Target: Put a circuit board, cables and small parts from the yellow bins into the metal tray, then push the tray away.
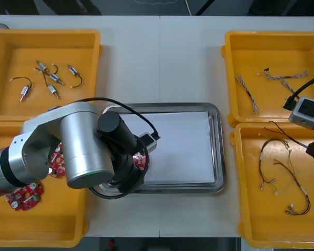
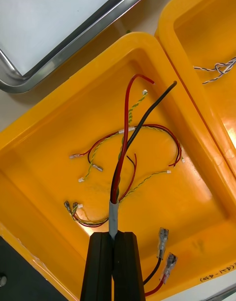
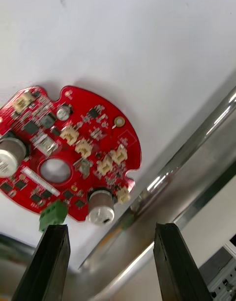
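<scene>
The left hand (image 3: pixel 112 228) hangs wide open over the circuit board (image 3: pixel 93 134). The board lies flat on the white inside of the tray (image 3: pixel 196 144), with its green connector (image 3: pixel 53 215) just ahead of 1 finger and its edge near the tray's rim. When the hand lifts away, that finger could catch the connector and drag the board onto the rim.

The right hand (image 2: pixel 114 234) is closed on a red and black cable (image 2: pixel 122 156) above the bin (image 2: pixel 196 207). The cable crosses the red and yellow cables (image 2: pixel 147 129) beyond the fingers, so 1 may snag and ride along. Past the board, the tray's white inside looks open enough for the drop.
</scene>
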Robot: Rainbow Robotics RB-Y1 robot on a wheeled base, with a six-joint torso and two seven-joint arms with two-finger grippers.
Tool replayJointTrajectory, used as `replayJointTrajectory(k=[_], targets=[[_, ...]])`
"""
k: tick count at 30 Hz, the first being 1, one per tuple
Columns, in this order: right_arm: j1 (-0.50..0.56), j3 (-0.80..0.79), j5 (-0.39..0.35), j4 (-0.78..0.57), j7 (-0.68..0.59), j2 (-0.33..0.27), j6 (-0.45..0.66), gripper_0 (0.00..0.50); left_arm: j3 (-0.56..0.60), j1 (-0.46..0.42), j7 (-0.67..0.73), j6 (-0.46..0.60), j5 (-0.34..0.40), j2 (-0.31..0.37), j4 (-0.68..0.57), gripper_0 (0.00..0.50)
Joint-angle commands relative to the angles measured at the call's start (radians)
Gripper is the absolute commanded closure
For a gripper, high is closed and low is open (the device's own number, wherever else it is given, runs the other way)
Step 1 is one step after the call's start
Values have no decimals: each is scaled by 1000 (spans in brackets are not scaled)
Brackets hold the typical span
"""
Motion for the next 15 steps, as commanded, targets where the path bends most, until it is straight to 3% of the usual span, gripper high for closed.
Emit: replayJointTrajectory(k=[1,6,15], targets=[[-25,-6,-15,-35,11,-39,5,500,133,-33,117,115,42,-7,-87,0],[-64,7,-38,-58,2,-39,10,500,242,-33,119,217,69,-19,-119,0],[-269,208,-61,-60,-27,-37,12,500,506,-33,105,364,131,-23,-122,0]])
